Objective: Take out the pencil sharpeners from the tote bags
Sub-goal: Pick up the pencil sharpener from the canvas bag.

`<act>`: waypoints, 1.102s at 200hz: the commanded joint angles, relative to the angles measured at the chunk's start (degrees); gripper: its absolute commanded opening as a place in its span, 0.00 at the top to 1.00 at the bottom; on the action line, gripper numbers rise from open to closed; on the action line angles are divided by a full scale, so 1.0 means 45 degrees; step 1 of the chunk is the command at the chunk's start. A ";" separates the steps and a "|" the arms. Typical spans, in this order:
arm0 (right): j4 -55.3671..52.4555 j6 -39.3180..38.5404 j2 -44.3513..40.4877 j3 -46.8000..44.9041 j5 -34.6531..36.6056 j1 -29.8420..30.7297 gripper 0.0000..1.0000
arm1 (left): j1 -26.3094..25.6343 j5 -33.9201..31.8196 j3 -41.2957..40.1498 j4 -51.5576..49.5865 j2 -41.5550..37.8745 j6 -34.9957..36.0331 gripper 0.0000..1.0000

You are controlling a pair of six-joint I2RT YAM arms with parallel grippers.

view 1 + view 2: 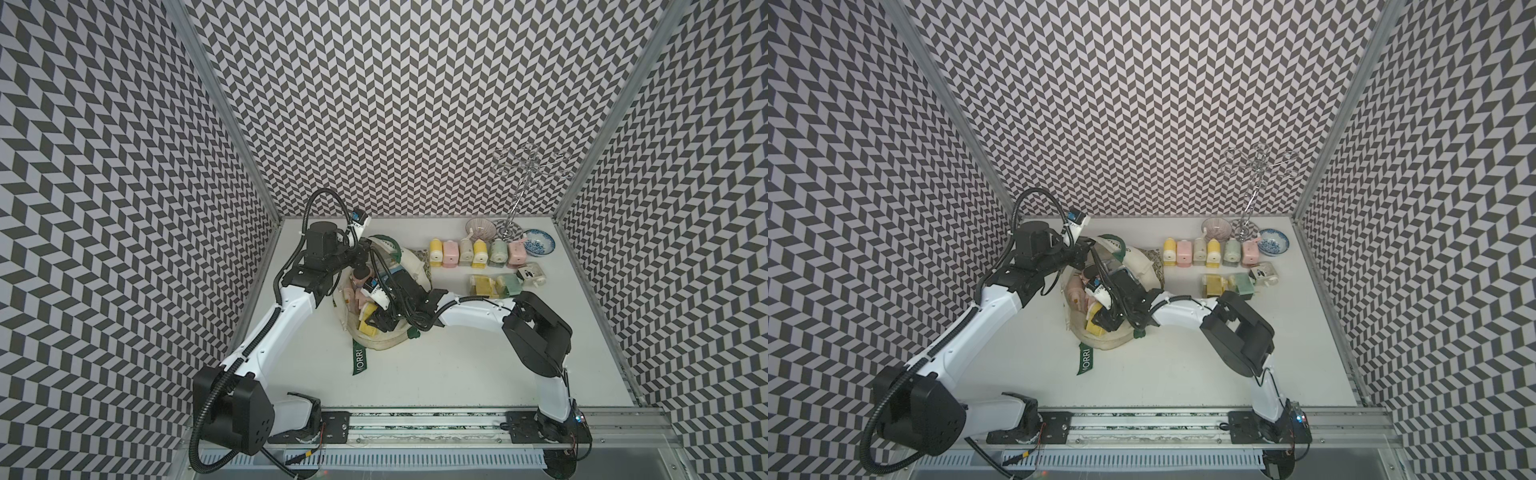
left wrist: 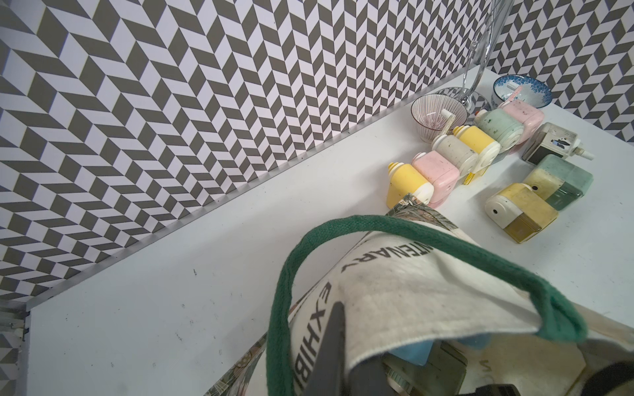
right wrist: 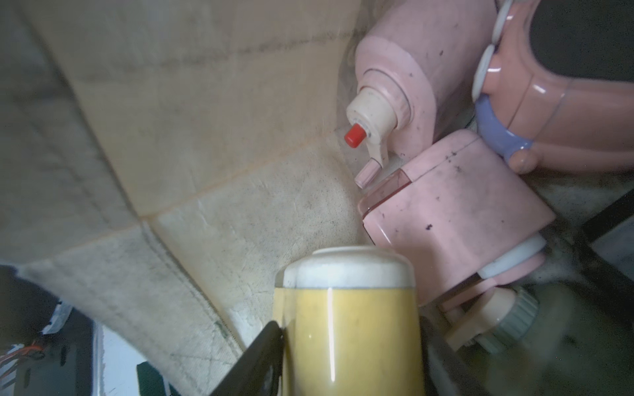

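Right of the tote bag (image 1: pixel 409 268) sit pencil sharpeners (image 1: pixel 464 254) (bowls (image 1: pixel 538 242) behind them).

The green strap (image 1: pixel 358 360) near the front read "MORRI"; the tote bag (image 2: pixel 394 284) showed "EXHIBI" and "TENARY", both cut off.

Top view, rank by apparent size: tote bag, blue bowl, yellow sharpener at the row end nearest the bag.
1. tote bag, by far.
2. blue bowl.
3. yellow sharpener, narrower than the bowl; similar distance, so the order holds.
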 commanded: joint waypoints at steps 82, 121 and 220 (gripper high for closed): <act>0.0700 -0.0369 -0.0404 -0.0488 -0.1328 0.0409 0.37 | 0.0084 -0.0083 0.0273 0.1014 -0.0573 0.0001 1.00; 0.0691 -0.0209 -0.0588 -0.0407 -0.1201 0.0412 0.57 | 0.0008 -0.0181 0.0281 0.0980 -0.0569 0.0065 1.00; 0.0571 -0.0687 -0.6012 -0.3213 -0.0179 0.0409 0.67 | 0.0026 -0.0368 0.0337 0.0914 -0.0559 0.0055 1.00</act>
